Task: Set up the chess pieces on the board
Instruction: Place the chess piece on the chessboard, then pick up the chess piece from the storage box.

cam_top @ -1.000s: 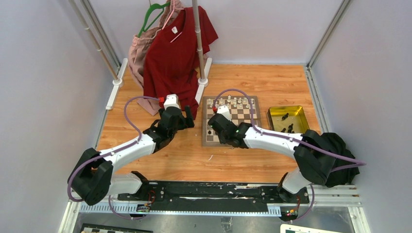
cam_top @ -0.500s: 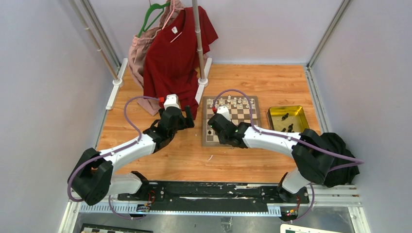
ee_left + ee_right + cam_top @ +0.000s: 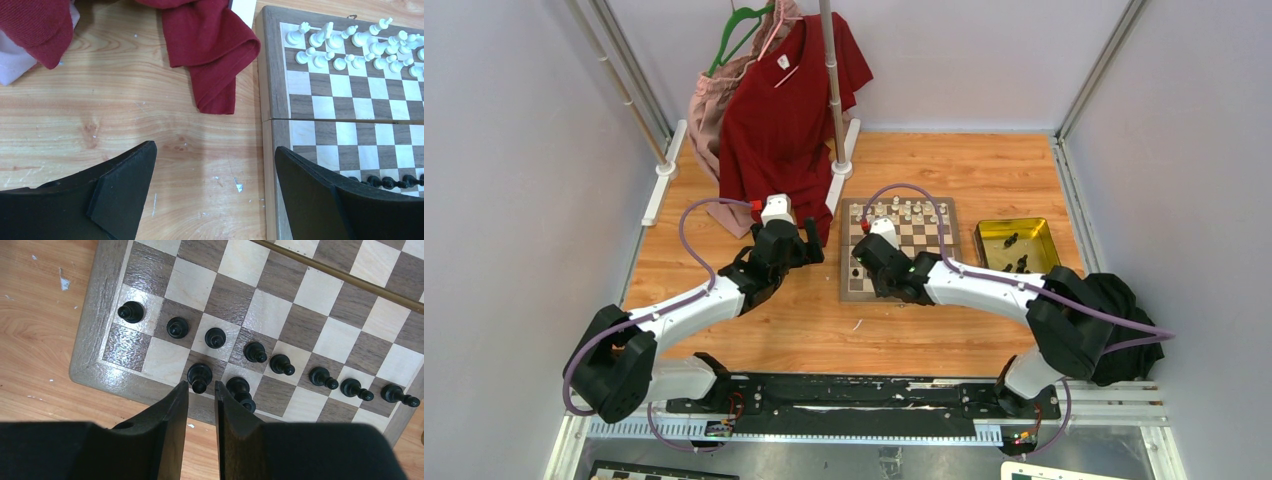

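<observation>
The board (image 3: 924, 243) lies on the wooden table, with the white chess pieces (image 3: 906, 211) in two rows along its far side. They also show in the left wrist view (image 3: 360, 47). In the right wrist view a row of black pawns (image 3: 256, 352) stands near the board's (image 3: 280, 290) near edge. Two more black pieces (image 3: 200, 376) stand between them and that edge. My right gripper (image 3: 201, 385) hangs over that edge, its jaws a narrow gap apart. The head of one black piece sits just at the tips, untouched. My left gripper (image 3: 215, 147) is wide open and empty over bare table, left of the board (image 3: 350, 100).
A yellow-gold metal tray (image 3: 987, 235) right of the board holds a few black pieces (image 3: 1021, 263). A red shirt (image 3: 789, 110) and a pink garment hang on a rack behind, and the shirt's hem (image 3: 215, 55) lies on the table by the board's far left corner. A black cloth (image 3: 1129, 300) lies at right.
Almost nothing: my right gripper has opened slightly. The left arm has not moved.
</observation>
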Robot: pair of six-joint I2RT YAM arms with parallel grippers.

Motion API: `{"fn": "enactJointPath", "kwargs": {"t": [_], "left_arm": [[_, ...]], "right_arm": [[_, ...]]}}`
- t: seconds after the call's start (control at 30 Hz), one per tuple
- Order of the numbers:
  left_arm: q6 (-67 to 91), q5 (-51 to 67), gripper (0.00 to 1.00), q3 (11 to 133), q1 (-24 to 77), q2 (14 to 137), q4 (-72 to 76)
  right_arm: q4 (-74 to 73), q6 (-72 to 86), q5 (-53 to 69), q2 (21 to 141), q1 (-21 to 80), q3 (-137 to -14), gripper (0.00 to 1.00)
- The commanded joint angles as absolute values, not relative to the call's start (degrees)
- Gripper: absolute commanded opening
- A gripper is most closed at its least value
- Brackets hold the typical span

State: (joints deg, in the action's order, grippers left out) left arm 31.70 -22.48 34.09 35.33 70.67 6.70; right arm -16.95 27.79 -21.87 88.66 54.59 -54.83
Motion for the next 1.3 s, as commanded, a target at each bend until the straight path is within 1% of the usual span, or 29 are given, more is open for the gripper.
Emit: {"fn": "enactJointPath", "kwargs": {"t": [0.0, 0.23, 0.4, 0.53, 0.67, 0.73, 0.83, 0.9, 1.0, 1.27], "left_arm": [[31.7, -22.9, 0.94, 34.7, 35.4, 70.2, 7.1], [31.1, -23.4, 0.94, 35.2, 35.9, 68.9, 6.8], [31.3, -23.8, 0.94, 35.9, 36.2, 68.6, 6.3], [31.2, -23.6, 0.94, 36.9, 36.5, 69.5, 6.3], [30.9, -23.0, 0.94, 38.1, 36.6, 72.0, 6.5], [30.9, -22.2, 0.94, 38.7, 36.6, 73.2, 6.7], [30.9, -21.1, 0.94, 39.2, 36.6, 75.0, 7.5], [31.0, -20.1, 0.94, 39.2, 36.6, 76.3, 8.4], [31.0, -19.0, 0.94, 39.3, 36.6, 78.1, 9.5], [31.7, -17.9, 0.94, 37.8, 36.6, 81.0, 12.6]], "right_arm": [[-17.3, 26.9, -21.8, 85.6, 53.9, -54.8, 0.3], [-20.5, 24.7, -23.9, 79.6, 55.5, -57.2, 0.3], [-21.4, 22.7, -31.1, 71.8, 54.2, -56.9, 0.3], [-21.7, 22.5, -32.4, 66.6, 46.9, -55.7, 0.3], [-22.0, 22.9, -32.8, 63.4, 36.0, -53.4, 0.32], [-22.0, 23.4, -32.2, 63.4, 29.6, -52.5, 0.37], [-21.4, 24.5, -29.4, 65.5, 19.4, -51.7, 0.38], [-20.6, 24.8, -28.0, 67.7, 15.1, -51.1, 0.39], [-19.9, 26.0, -26.4, 70.8, 10.0, -50.7, 0.43], [-15.8, 28.2, -23.1, 77.6, 2.7, -49.6, 0.45]]}}
